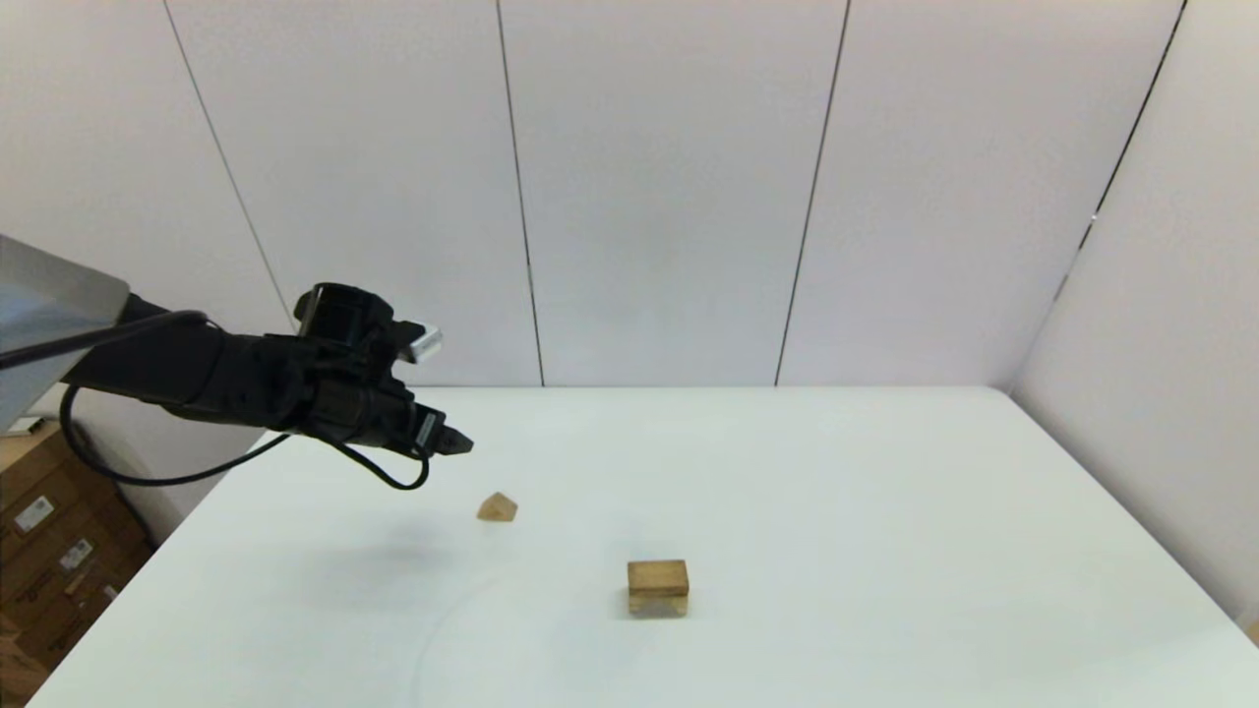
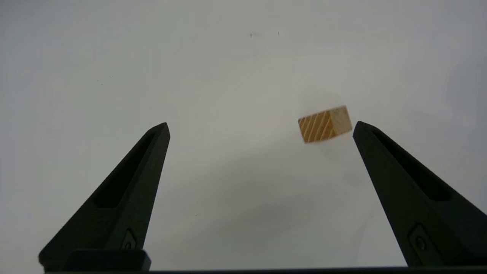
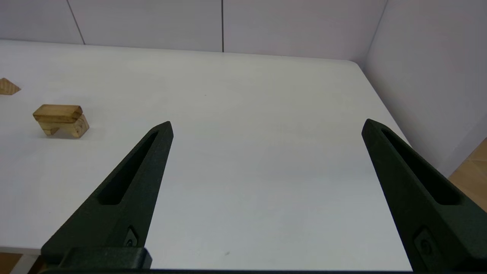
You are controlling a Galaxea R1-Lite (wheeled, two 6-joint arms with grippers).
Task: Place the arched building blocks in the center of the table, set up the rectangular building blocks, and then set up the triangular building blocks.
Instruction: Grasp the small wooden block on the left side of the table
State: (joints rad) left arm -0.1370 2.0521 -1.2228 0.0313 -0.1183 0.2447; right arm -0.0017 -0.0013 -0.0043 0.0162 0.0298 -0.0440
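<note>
Tan wood is showing in three pieces on the large white rectangular table [image 1: 885, 511]. The chunky light-tan arched block [image 1: 658, 604] is sitting near the table's middle, hollow face down, and the flat, slightly darker oblong block [image 1: 658, 574] is lying on top of it, the two touching and squarely stacked. The small tan triangular prism [image 1: 498, 507] is resting on the tabletop, ridge up, to the left of the stack and a little farther away, well apart from it. The black left gripper [image 1: 454, 443] is hanging in the air above the table's left side, to the left of the prism, touching nothing; its wrist view is showing its fingers [image 2: 137, 182] spread wide and empty, with the prism below, close to one fingertip. The right gripper [image 3: 266, 125] is idling near the table's near right edge, fingers also spread wide and holding nothing.
</note>
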